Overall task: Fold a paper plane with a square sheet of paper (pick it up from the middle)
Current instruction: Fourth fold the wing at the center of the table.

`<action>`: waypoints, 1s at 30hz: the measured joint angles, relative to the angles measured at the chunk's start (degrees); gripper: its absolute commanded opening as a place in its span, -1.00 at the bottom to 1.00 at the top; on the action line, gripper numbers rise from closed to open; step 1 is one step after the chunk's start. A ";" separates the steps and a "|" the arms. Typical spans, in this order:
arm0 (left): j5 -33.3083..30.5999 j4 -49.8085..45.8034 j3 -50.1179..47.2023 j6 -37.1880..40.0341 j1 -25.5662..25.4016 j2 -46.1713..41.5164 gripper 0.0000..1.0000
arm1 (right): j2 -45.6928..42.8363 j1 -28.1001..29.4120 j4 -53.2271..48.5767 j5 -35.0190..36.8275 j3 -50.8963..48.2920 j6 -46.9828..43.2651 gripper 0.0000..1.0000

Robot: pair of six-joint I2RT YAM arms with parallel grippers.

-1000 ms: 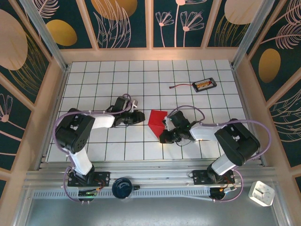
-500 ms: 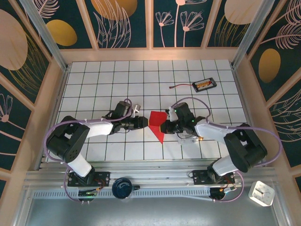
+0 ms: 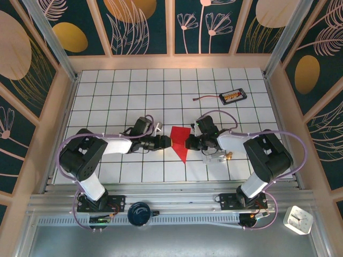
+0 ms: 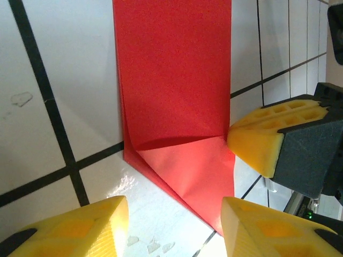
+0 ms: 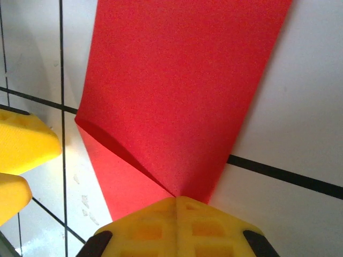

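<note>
The white tiled worktop [image 3: 123, 85] carries both arms, stretched low toward each other across its middle: the left arm [image 3: 115, 145] reaches in from the left, the right arm [image 3: 236, 140] from the right. Between their tips lies the square sheet of paper [image 3: 180, 140], bright red and partly folded. From above it reads as a broad band ending in a point toward the near edge. In the wrist views one corner flap is turned over along a diagonal crease and lifts a little, casting a shadow.

The left gripper [image 3: 165, 142] is just beside the paper's left edge. Its yellow fingers [image 4: 80, 225] stand well apart with bare tile between them and clamp nothing.

The right gripper [image 3: 189, 143] is closed, its yellow fingertips [image 5: 177, 225] pressed together and touching the paper's right edge where the crease ends. Whether paper is pinched between them cannot be told, since the tips cover that spot.

A small black tray [image 3: 233, 96] with a cable lies well apart at the far right.
</note>
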 measured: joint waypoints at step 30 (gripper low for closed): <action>1.90 0.00 6.29 -3.85 -0.20 6.16 -0.04 | 0.85 -0.22 1.99 0.37 -0.90 -0.02 -1.00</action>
